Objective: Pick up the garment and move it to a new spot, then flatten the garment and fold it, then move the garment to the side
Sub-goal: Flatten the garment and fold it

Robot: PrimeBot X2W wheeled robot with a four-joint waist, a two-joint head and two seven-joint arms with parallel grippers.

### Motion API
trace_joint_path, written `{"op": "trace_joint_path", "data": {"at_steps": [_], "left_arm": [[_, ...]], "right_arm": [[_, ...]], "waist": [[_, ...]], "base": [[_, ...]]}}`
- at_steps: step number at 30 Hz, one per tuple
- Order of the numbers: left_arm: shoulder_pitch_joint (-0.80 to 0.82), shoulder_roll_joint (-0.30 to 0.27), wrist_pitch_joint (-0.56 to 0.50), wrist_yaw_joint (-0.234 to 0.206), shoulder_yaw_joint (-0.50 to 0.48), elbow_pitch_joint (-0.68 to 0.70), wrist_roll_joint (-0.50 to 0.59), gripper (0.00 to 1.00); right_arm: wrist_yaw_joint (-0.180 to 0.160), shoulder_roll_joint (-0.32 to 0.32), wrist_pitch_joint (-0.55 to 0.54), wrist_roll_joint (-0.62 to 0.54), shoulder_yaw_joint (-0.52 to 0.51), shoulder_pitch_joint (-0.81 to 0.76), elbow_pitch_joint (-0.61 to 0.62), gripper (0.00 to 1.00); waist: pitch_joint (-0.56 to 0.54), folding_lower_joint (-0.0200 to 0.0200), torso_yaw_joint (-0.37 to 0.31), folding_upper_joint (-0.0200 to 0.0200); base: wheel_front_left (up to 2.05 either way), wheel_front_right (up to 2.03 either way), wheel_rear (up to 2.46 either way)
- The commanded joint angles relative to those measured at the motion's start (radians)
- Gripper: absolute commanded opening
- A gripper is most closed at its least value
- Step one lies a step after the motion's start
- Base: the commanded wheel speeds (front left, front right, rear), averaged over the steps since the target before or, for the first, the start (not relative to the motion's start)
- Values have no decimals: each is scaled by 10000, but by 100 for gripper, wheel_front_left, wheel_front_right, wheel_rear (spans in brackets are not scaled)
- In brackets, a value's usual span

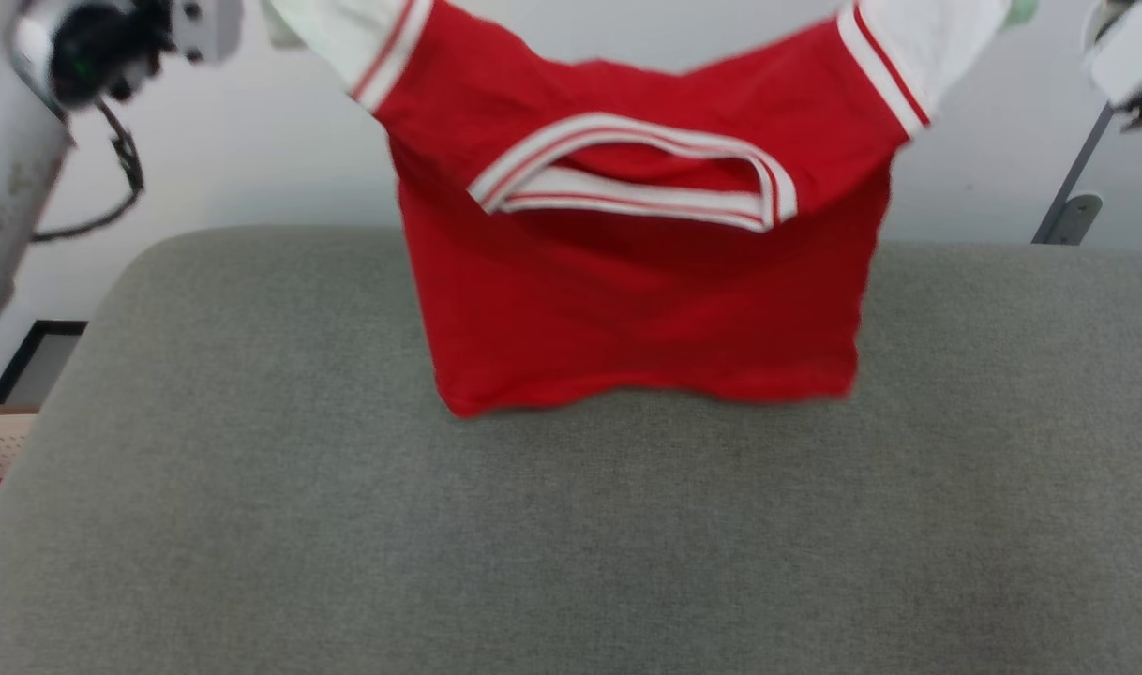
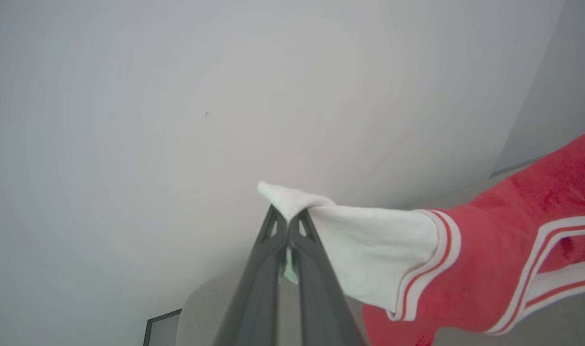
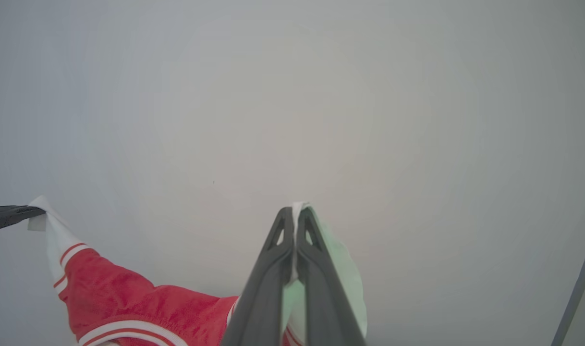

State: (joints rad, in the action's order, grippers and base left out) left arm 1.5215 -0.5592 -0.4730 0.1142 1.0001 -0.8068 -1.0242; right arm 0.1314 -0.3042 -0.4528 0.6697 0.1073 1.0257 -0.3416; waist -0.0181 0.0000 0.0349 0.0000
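Pickup done, flattening and folding ahead

The garment (image 1: 627, 309) hangs spread between the jaws. The left gripper (image 2: 288, 218) is pinched tight on one white sleeve tip, and the right gripper (image 3: 295, 214) on the other. The red body sags below both toward the grey cushion (image 1: 252, 516). Whether the hem touches it is unclear. Setting down, flattening, folding and moving aside look undone.

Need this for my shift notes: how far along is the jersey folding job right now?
Pick-up looks done: the garment hangs spread in the air, with the left gripper and right gripper each shut on a white sleeve. The move is in hand, with the hem low over the grey padded surface. Laying it flat, folding it and moving it aside are not yet done.
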Motion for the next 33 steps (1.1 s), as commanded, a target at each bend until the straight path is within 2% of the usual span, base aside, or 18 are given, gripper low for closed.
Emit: {"op": "trace_joint_path", "data": {"at_steps": [1, 4, 10, 18, 20, 26, 29, 33], "left_arm": [[191, 73, 80, 11, -94, -147, -40, 0], [454, 167, 135, 49, -58, -381, 42, 0], [1030, 273, 312, 84, -109, -548, 144, 0], [1988, 640, 1156, -255, -106, -1017, 663, 0], [2364, 767, 1632, -503, -92, -1207, 916, 0], [3508, 1339, 4012, -1204, -265, -1834, 1646, 0], [4098, 1625, 5222, -1407, -415, -2069, 1883, 0], [4177, 1945, 6170, -1135, -431, -2465, 1949, 0]], "right_arm": [[-15, -6, 80, 114, 99, 304, -187, 0], [-15, 38, 120, 380, 265, 732, -660, 0], [-15, -207, 517, 508, 661, 1715, -1325, 0], [-15, -381, 2122, 255, 1683, 3119, -2298, 0], [-13, -489, 2975, -157, 2041, 3606, -2567, 0], [-15, -681, 6679, -1836, 2695, 4963, -4037, 0], [-15, -868, 7152, -2937, 2650, 5659, -4453, 0], [-15, -924, 7151, -4168, 2190, 5484, -3741, 0]], "waist": [[94, 0, -82, 0], [297, 0, -152, 0], [1429, 0, -304, 0], [3172, 0, -531, 0], [3577, 0, -582, 0], [4590, 0, -543, 0], [5107, 0, -379, 0], [5759, 0, -102, 0]], "base": [[0, 0, 0], [0, 0, 0], [0, 0, 0], [0, 0, 0], [0, 0, 0], [0, 0, 0], [0, 0, 0], [0, 0, 0]]}}
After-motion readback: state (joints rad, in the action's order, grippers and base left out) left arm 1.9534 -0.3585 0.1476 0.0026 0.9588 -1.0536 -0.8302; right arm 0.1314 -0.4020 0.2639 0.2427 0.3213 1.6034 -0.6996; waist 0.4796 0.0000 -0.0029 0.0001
